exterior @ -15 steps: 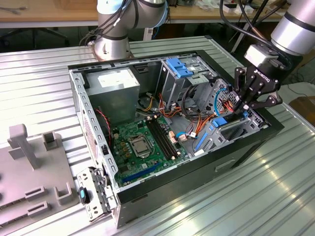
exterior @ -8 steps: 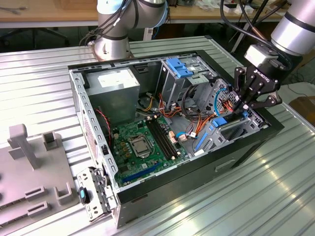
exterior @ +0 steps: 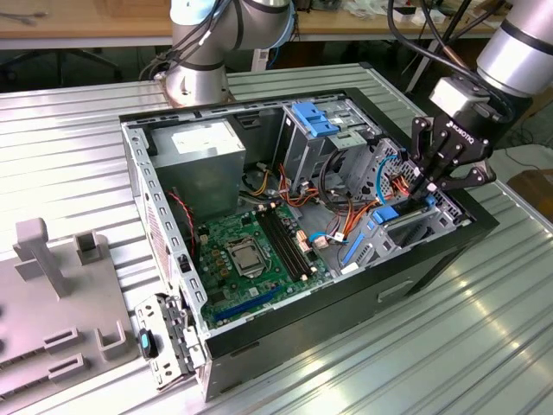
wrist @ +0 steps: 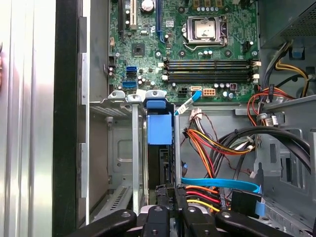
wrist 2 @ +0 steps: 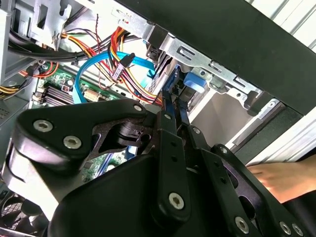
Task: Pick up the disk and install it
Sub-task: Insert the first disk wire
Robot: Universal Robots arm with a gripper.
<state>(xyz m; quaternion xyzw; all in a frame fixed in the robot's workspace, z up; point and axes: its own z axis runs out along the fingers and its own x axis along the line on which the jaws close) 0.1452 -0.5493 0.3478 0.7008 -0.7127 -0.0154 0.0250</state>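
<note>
Where the fingers (wrist: 164,196) close in at the near end of the first wrist view, the gripper (wrist: 170,197) is pinched tight on the thin edge of the disk (wrist: 159,129). The disk stands on edge and is part-way down in the drive bay (wrist: 121,148), with its blue rail end facing the camera. The second wrist view shows the same grip from the side, both fingers meeting on the dark edge between the blue ends.

In the exterior view the gripper (exterior: 425,192) hangs over the corner of the open PC case (exterior: 346,303) on the exterior view's right, tips down in the bay.

Just beside the bay are a flat blue data cable (wrist: 217,183) and a bundle of red, yellow and orange wires (wrist: 207,143). Beyond them is the green motherboard (wrist: 143,34) with the memory slots (wrist: 210,69) and CPU socket (wrist: 204,28).

At the far end of the case is the grey power supply (exterior: 203,147). The case lies on its side on a ribbed metal table (exterior: 415,363), with the arm's base (exterior: 197,78) behind it. A grey fixture (exterior: 52,294) sits well apart at the exterior view's left.
</note>
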